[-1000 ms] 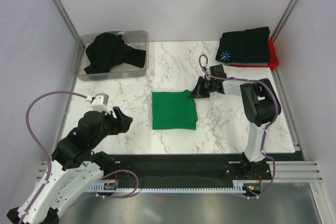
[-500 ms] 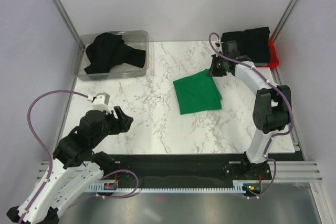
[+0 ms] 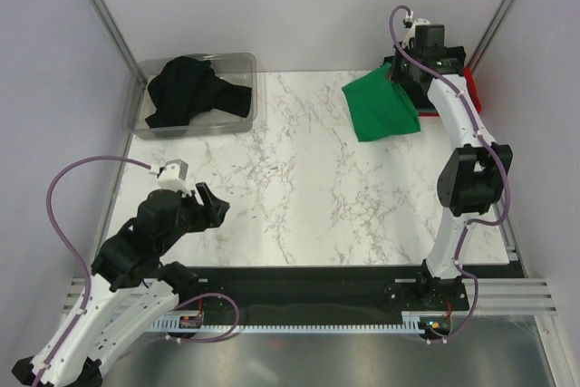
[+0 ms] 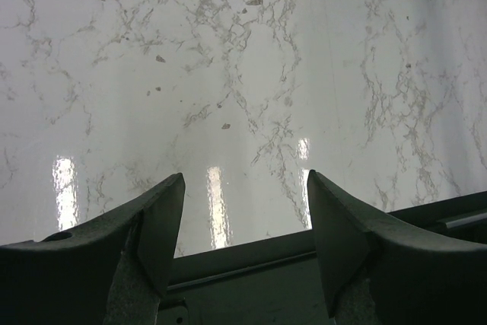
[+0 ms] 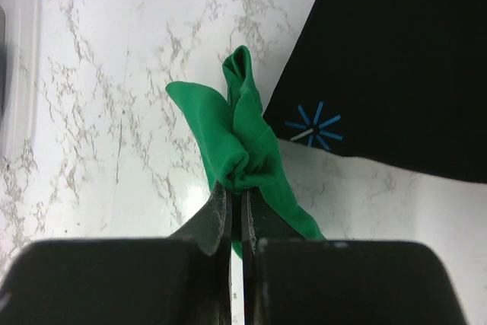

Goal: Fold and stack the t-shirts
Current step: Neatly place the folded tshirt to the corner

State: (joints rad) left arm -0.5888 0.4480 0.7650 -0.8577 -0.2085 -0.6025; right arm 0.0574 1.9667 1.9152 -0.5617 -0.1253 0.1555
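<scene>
Pinching the bright green t-shirt (image 3: 381,108) by a bunched edge in the closed right gripper (image 3: 405,74), far right of the marble table (image 3: 299,169). Long axis slanting left and nearward from the jaws, folded and creased, just beside the black starburst t-shirt (image 5: 396,51). Nothing between the spread jaws of the left gripper (image 4: 243,218).

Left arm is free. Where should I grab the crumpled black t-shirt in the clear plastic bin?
Probably the raised bunch near the middle of the crumpled black t-shirt, coming straight down from above with the open left gripper. The clear plastic bin walls it in on every side, and the heaped folds offer cloth to pinch.
</scene>
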